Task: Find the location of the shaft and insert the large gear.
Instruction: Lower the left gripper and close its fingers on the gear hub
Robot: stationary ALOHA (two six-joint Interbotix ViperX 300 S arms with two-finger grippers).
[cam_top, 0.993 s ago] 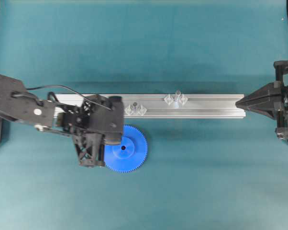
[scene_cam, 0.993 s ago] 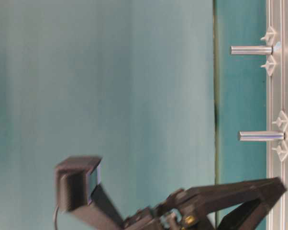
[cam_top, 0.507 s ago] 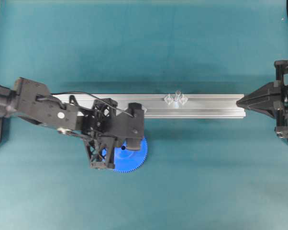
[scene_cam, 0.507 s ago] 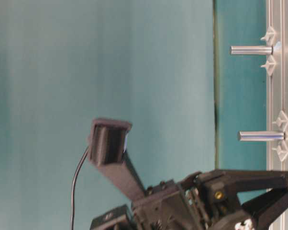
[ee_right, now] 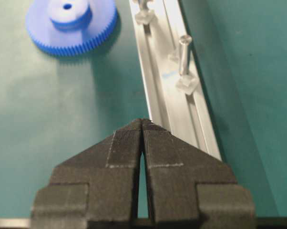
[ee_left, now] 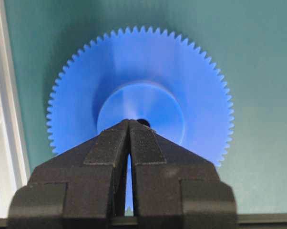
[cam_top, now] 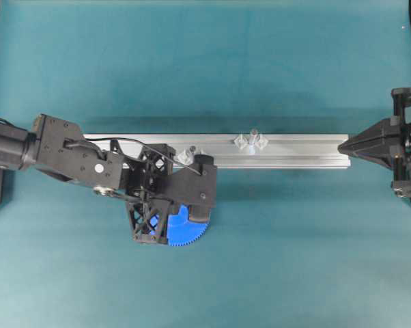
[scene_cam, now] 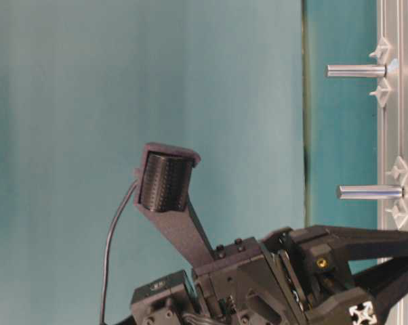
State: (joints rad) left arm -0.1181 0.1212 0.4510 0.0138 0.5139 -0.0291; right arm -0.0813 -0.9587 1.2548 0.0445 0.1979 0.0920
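Note:
The large gear (ee_left: 138, 81), a bright blue toothed disc with a raised hub, lies flat on the teal table in front of the rail; most of it is hidden under my left arm in the overhead view (cam_top: 192, 232). My left gripper (ee_left: 129, 121) is shut and empty, its tips over the hub's centre hole. The shaft (cam_top: 252, 139), a pale upright peg between two clear blocks, stands on the aluminium rail (cam_top: 301, 150), and also shows in the right wrist view (ee_right: 184, 50). My right gripper (ee_right: 142, 121) is shut and empty at the rail's right end (cam_top: 342, 145).
A second metal peg (cam_top: 190, 152) with closer blocks stands on the rail just beside my left wrist, and shows in the right wrist view (ee_right: 142, 8). Both pegs show in the table-level view, the shaft (scene_cam: 356, 70) farther from my arm than the other peg (scene_cam: 370, 192).
My left arm has moved right and over the gear, covering most of it, and its wrist has tilted down. The gear, the rail and the right arm have not moved.

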